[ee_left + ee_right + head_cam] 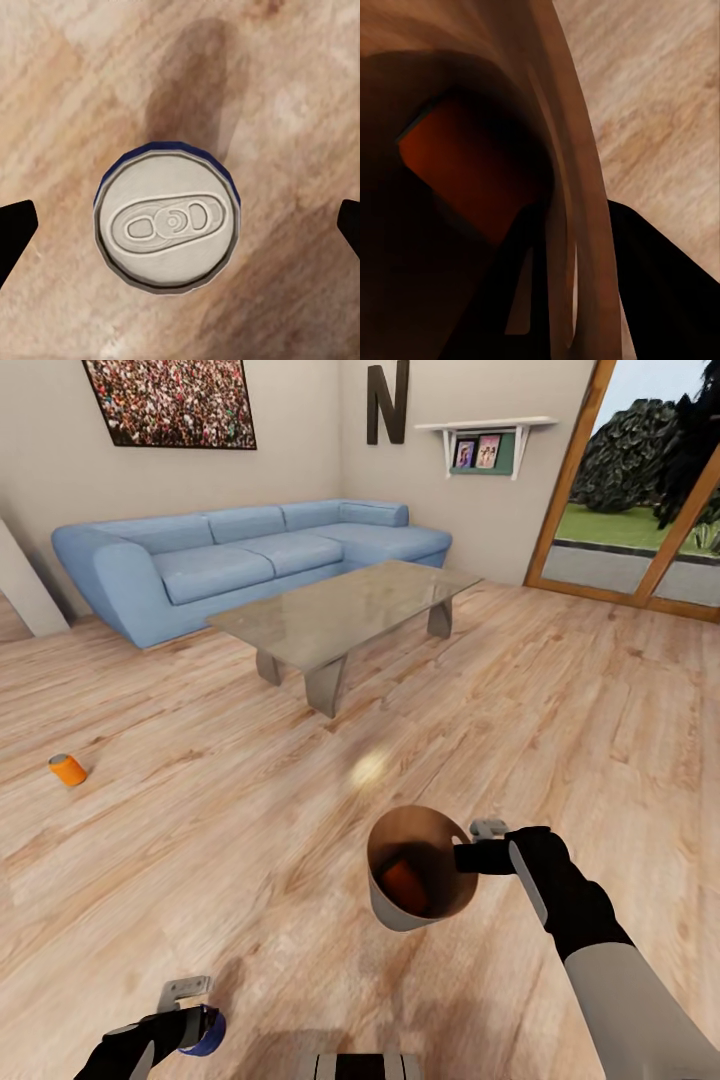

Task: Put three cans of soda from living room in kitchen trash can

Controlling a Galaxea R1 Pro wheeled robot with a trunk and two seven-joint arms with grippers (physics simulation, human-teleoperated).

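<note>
A dark blue can of soda [206, 1033] stands upright on the wood floor, its silver top [169, 221] facing the left wrist camera. My left gripper [193, 1012] hovers over it, open, with its black fingertips [15, 229] wide apart on either side. My right gripper [470, 852] is shut on the rim of the tash can [395, 915], one finger inside the copper-brown wall [577, 150] and one outside. An orange can [404, 883] lies inside the bin [465, 169]. Another bright orange can [67, 769] stands on the floor at the far left.
This is the living room. The glass coffee table [345, 610] stands ahead, with the light-blue corner sofa [250, 555] behind it. Glass garden doors [640, 490] are at the right, and a pale wall corner [25, 590] at the left. Open wood floor lies between me and the table.
</note>
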